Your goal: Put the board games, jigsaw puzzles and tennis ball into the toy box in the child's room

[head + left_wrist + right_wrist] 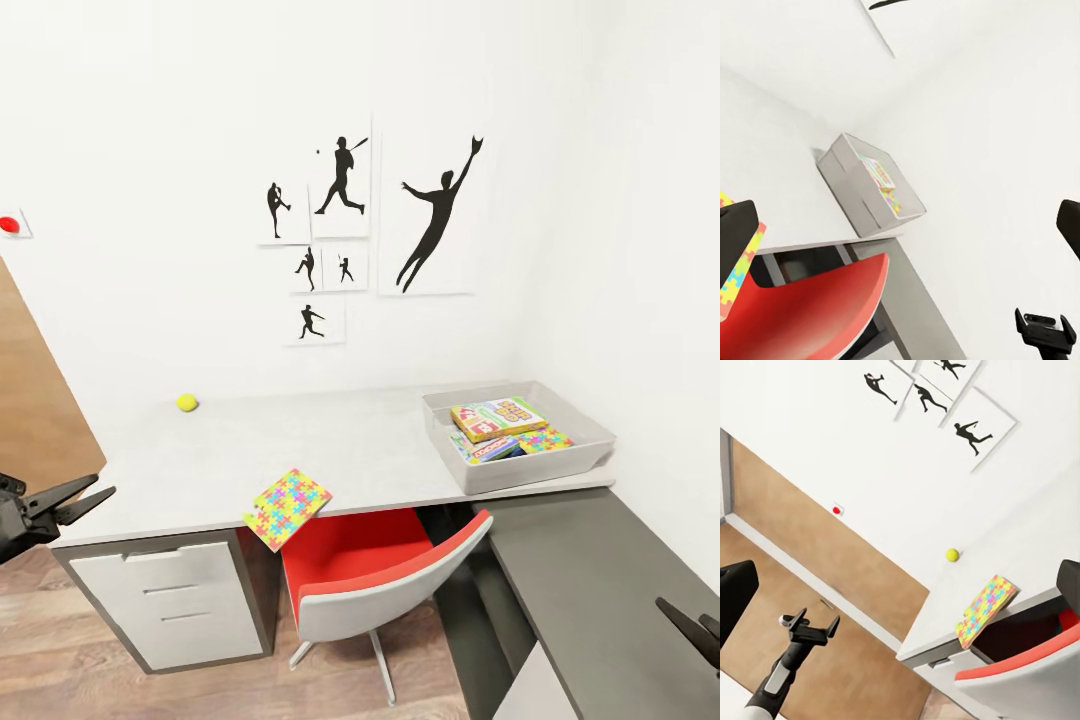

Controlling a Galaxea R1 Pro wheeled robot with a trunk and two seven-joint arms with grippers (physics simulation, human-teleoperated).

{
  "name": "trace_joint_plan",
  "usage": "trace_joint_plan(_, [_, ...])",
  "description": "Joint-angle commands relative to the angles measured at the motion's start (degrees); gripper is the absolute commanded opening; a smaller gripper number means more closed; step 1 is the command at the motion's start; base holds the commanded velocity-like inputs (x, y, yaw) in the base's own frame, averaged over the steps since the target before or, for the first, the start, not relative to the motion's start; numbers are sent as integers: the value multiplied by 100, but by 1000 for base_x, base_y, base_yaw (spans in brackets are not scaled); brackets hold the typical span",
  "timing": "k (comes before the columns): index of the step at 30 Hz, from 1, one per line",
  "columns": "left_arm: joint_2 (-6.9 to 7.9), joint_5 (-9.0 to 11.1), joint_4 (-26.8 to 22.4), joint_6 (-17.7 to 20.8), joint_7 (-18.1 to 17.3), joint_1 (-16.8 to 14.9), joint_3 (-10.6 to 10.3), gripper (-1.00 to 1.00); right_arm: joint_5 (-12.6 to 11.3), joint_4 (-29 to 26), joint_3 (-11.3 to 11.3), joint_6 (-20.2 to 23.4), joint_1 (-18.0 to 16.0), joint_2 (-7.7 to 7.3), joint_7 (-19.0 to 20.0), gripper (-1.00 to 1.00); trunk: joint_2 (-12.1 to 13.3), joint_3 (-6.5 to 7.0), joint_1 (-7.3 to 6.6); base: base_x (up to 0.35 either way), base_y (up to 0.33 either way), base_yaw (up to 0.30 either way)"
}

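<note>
Jigsaw puzzle lies diagonal, corner overhanging table edge

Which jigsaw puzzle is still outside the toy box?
The jigsaw puzzle overhanging the table's front edge, above the red chair. The other puzzle lies inside the toy box beside the board games.

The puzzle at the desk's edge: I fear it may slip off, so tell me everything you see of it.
The puzzle is a thin squarish slab of interlocked yellow, pink, green and blue pieces. It lies on the grey desk at the front edge, turned cornerwise, one corner overhanging above the red chair. It has a notch in its left edge, with nothing else touching it. The right wrist view shows the same overhang.
</note>
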Motion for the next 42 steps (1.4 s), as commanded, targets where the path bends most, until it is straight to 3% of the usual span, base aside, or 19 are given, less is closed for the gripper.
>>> trace_joint_plan(1, [-1,9,1,54,-11,-4,0,100,-29,-3,2,52,1,-2,-4,100,-5,-6,1,0,0,0])
trace_joint_plan(20, [-4,7,22,58,9,-4,-36,100,-36,-3,-7,72,1,-1,-5,100,-5,-6,1,0,0,0])
trace_joint_plan(26, [5,-77,59,75,33,-7,-170,100,-40,-3,-8,72,1,0,-5,100,-5,-1,1,0,0,-21])
trace_joint_plan(35, [17,-359,114,80,87,-37,-451,100,-50,-3,-20,72,1,-15,-5,100,-5,45,1,0,0,-143])
trace_joint_plan(42, [-2,-415,199,86,555,-60,-563,100,-77,-3,-124,80,1,-25,5,100,-5,92,1,0,0,-183])
